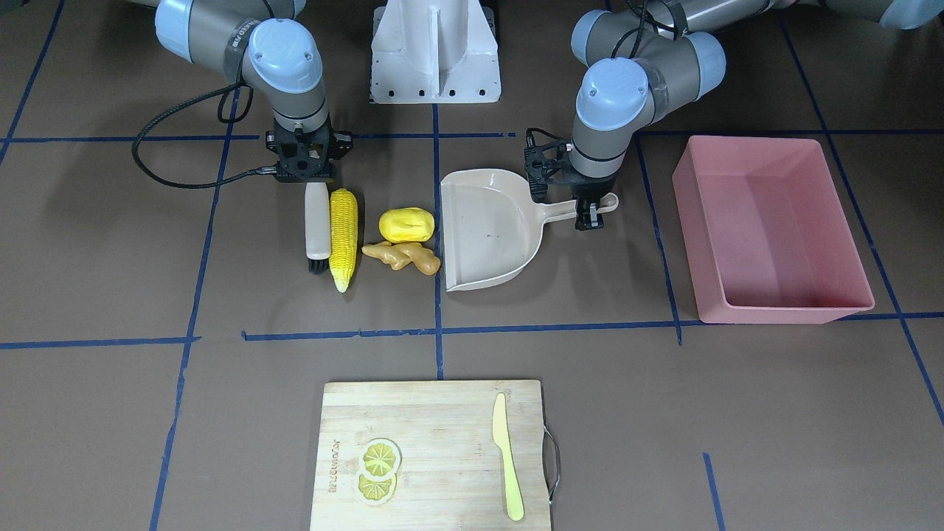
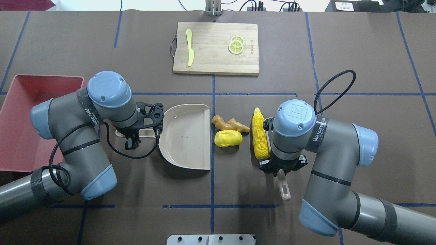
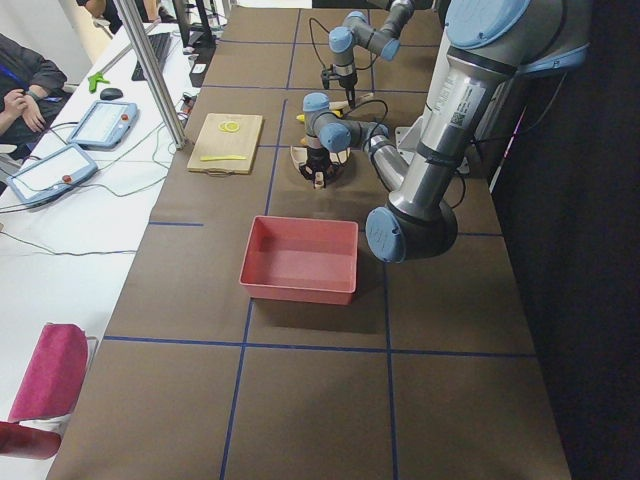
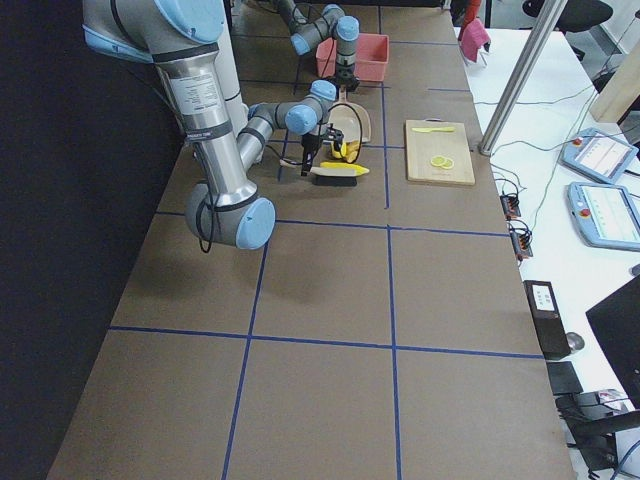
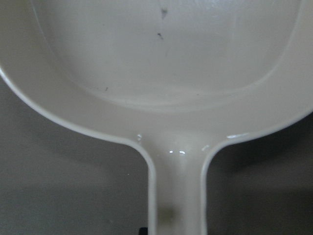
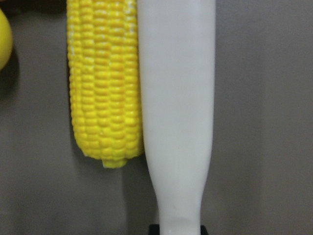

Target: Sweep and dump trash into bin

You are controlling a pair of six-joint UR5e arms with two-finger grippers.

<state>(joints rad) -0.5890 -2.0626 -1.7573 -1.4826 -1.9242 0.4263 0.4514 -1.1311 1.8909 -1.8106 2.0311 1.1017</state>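
Observation:
The yellow corn cob (image 1: 344,236), the yellow potato-like lump (image 1: 406,224) and the tan ginger root (image 1: 402,256) lie between a brush and a dustpan. My right gripper (image 1: 316,180) is shut on the white brush handle (image 1: 318,220), which lies along the corn's side (image 6: 105,83). My left gripper (image 1: 590,214) is shut on the handle of the beige dustpan (image 1: 487,228), whose open mouth faces the ginger and the lump. The pink bin (image 1: 767,295) stands on the far side of the dustpan, apart from it; its inside looks empty.
A wooden cutting board (image 2: 214,66) with a yellow-green knife (image 2: 190,51) and lemon slices (image 2: 236,45) lies at the far side of the table. Blue tape lines cross the brown table cover.

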